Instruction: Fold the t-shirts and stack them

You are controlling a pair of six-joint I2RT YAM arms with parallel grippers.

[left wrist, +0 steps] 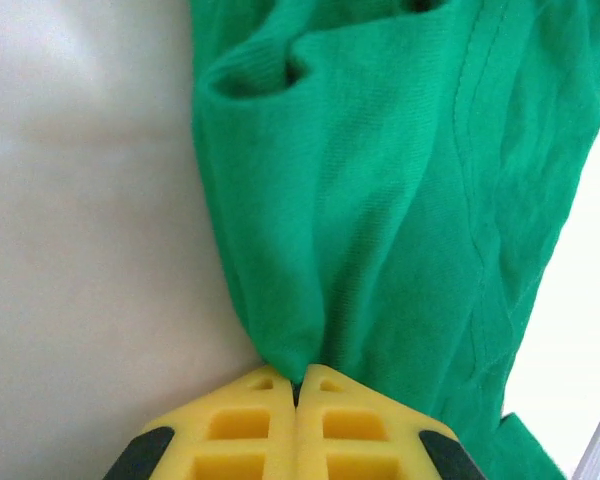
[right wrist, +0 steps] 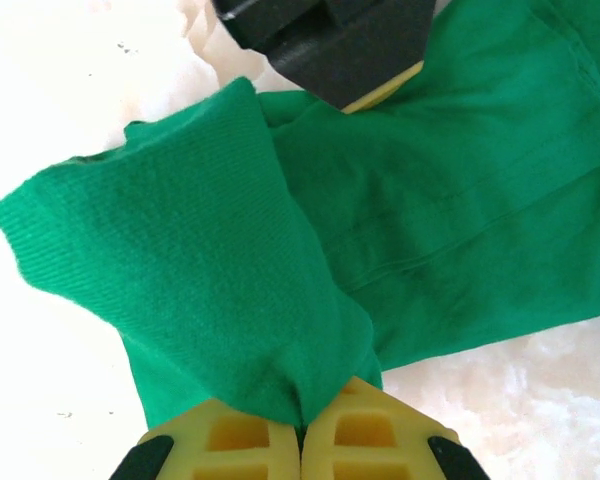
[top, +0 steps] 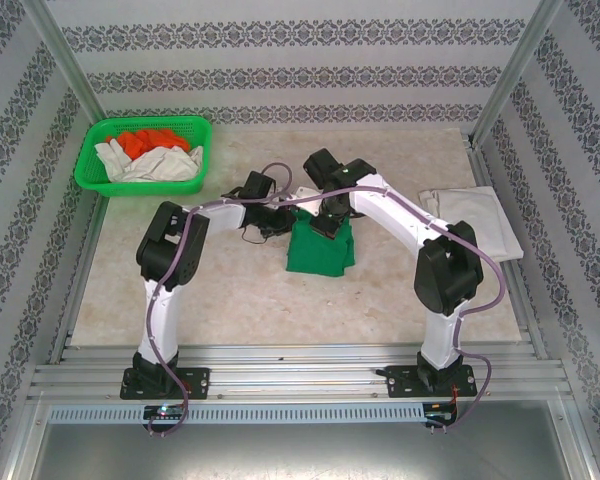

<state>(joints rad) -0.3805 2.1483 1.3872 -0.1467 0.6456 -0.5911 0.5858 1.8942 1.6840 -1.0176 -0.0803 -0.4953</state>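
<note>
A dark green t-shirt (top: 320, 255) hangs bunched over the middle of the table, lifted by my right gripper at its top edge. My left gripper (top: 290, 220) is shut on a pinch of its cloth (left wrist: 380, 200), and the yellow fingertips (left wrist: 325, 385) meet around the fold. My right gripper (top: 327, 228) is shut on another fold of the same shirt (right wrist: 180, 260), close beside the left one. The left gripper's black body (right wrist: 325, 40) shows just beyond the cloth in the right wrist view. An orange t-shirt (top: 145, 140) and an off-white one (top: 155, 165) lie in the basket. A folded off-white t-shirt (top: 475, 222) lies at the right.
The bright green mesh basket (top: 140, 187) stands at the back left corner. Metal frame posts and patterned walls close in the table on three sides. Bare tabletop (top: 240, 300) lies in front of the hanging shirt.
</note>
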